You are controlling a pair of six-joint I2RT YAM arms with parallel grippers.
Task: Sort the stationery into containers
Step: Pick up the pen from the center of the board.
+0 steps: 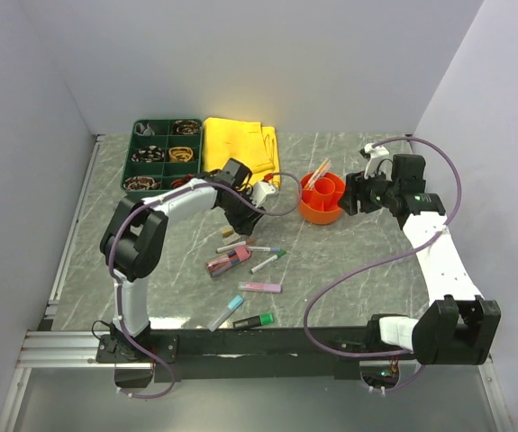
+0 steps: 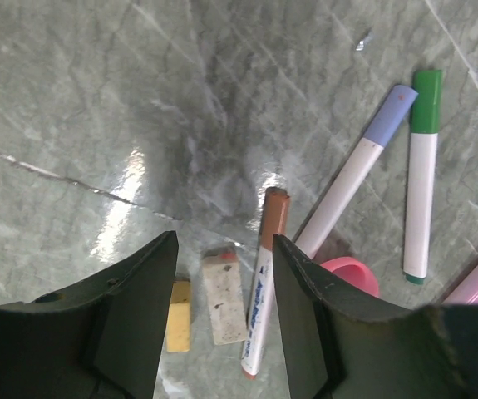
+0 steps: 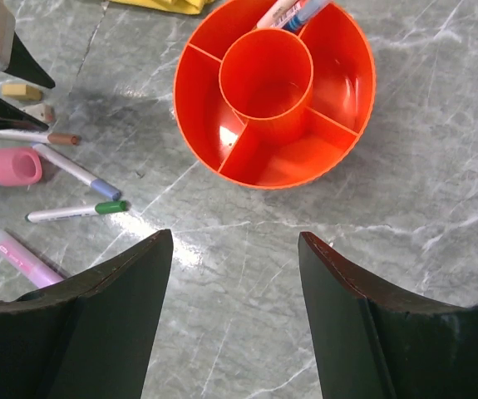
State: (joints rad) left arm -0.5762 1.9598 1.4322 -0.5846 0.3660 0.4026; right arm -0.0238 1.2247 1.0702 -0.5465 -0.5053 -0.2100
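Worktop: grey-green marble [image 1: 322,247], plain white walls on three sides.
Left arm: my left arm [image 1: 164,211] is bent at the elbow and reaches in toward the middle, wrist near the corner of the yellow cloth [image 1: 239,144], pointing down.
Left jaws: apart, gripping nothing.
Under left jaws: a small yellow bit [image 2: 178,327] and a white block [image 2: 224,298] lie flat between the fingers. A brown-capped marker [image 2: 265,283] is close beside the right-hand finger; I can't tell if it touches.
Nearby: blue-capped marker [image 2: 355,170] and green-capped marker [image 2: 421,174] lie side by side, outside the left jaws. More pens are scattered nearer my bases, e.g. a pink highlighter [image 1: 260,287].
Right arm: my right arm [image 1: 430,243] is stretched forward, wrist just right of the orange pot [image 3: 276,91].
Right jaws: wide, empty, over bare marble.
Pot vs right jaws: ahead of the fingertips, not touching. Two pens [image 3: 293,10] lean in a far compartment.
Green tray [image 1: 164,155]: far left corner, beside the cloth, well apart from both jaws.
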